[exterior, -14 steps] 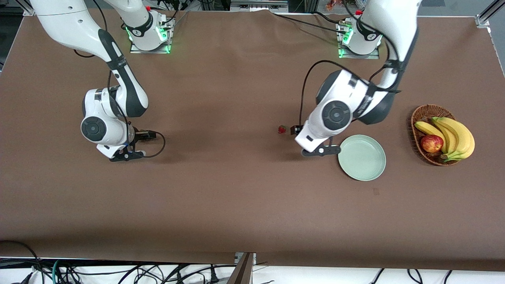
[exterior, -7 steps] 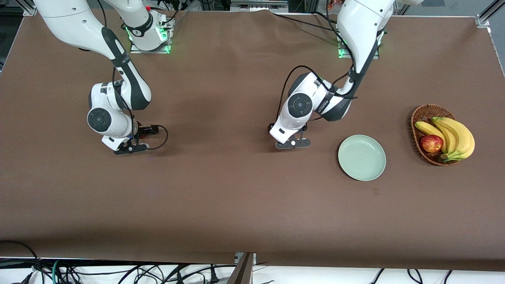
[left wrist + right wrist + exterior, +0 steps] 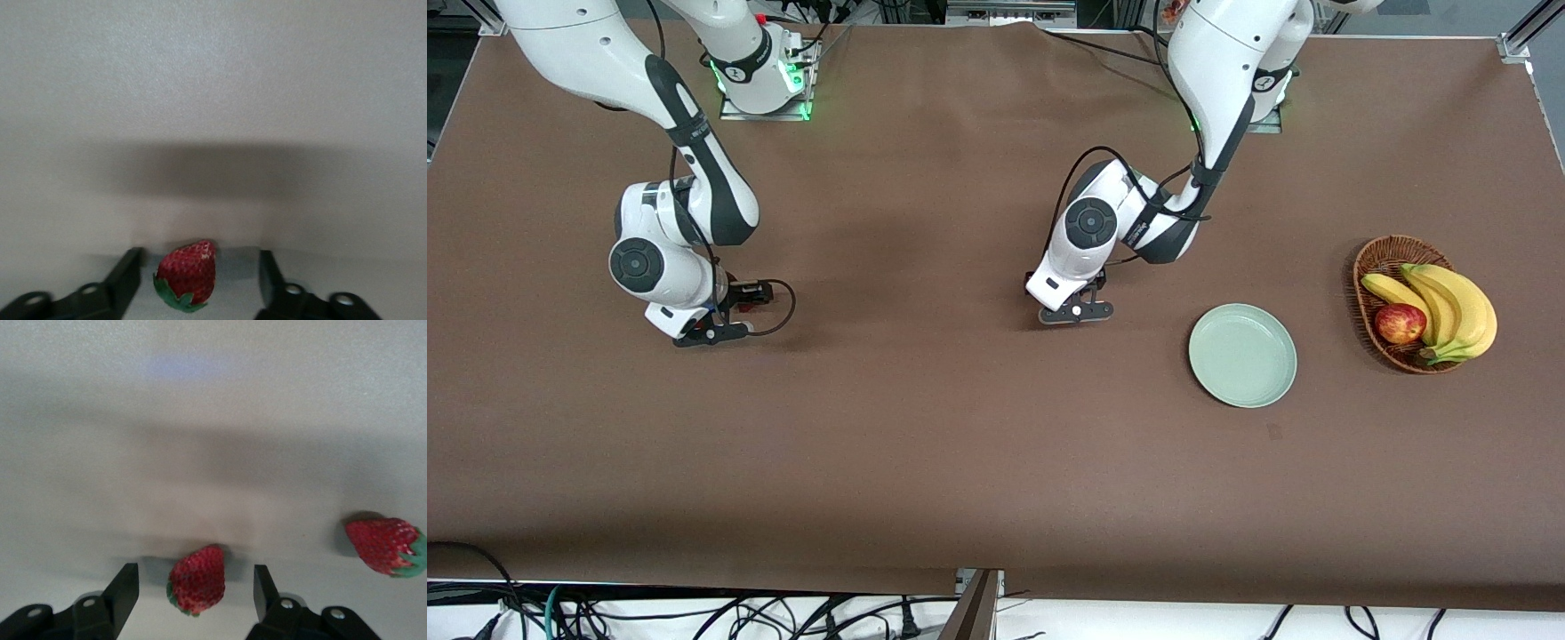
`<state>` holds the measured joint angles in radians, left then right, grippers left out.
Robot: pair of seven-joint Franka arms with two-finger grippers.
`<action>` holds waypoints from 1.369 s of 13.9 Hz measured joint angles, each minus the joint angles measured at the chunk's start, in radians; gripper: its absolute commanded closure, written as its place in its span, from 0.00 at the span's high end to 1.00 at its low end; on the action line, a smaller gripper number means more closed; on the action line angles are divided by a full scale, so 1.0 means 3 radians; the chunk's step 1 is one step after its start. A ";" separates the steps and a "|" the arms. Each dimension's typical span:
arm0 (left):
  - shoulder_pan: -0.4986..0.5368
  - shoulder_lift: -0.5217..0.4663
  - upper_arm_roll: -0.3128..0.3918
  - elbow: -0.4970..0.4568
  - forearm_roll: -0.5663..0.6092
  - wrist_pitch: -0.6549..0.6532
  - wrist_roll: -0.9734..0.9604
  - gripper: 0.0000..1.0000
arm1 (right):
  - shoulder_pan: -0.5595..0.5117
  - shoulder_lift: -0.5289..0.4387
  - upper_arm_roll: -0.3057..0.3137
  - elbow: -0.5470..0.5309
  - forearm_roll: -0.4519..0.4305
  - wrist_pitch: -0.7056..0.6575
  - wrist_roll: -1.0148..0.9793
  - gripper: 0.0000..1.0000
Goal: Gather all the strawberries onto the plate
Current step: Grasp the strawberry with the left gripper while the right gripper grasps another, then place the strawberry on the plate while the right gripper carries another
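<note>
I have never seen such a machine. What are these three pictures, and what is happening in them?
Two robot arms stand at a brown table. The wide picture looks down from across it; the other two come from cameras on the wrists. Each arm ends in a pincer. The left pincer is open around one strawberry. The right pincer is open around another strawberry, with a third strawberry beside it. Nothing is held yet. The green plate holds nothing; a basket contains bananas and an apple.
</note>
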<state>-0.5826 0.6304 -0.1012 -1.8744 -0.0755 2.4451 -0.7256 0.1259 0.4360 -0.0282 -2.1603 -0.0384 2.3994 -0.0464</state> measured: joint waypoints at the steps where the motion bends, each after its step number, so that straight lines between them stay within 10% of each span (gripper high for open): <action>1: 0.0000 -0.0003 0.0003 0.0000 0.0000 0.0000 0.0000 0.35 | -0.0004 0.0005 0.0000 -0.0004 0.0000 0.0018 0.0000 0.38; 6: 0.0000 -0.0040 0.0016 0.0005 0.0000 -0.0108 0.0000 0.17 | -0.0011 0.0007 0.0000 -0.0012 0.0000 0.0037 -0.0002 0.09; 12: 0.0334 -0.0328 0.0114 0.0221 0.0002 -0.0802 0.0446 0.19 | -0.0009 0.0139 0.0143 0.0307 0.0003 0.0109 0.0164 0.08; 19: 0.1306 -0.0424 0.0140 0.0585 0.0039 -0.1630 0.2016 0.20 | 0.0800 0.0883 0.0496 0.1524 0.0004 0.0117 0.2032 0.09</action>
<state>-0.1907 0.5032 -0.0591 -1.6989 -0.0639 1.9562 -0.1208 0.3659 0.7009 0.1206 -1.7030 -0.0371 2.4347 0.5633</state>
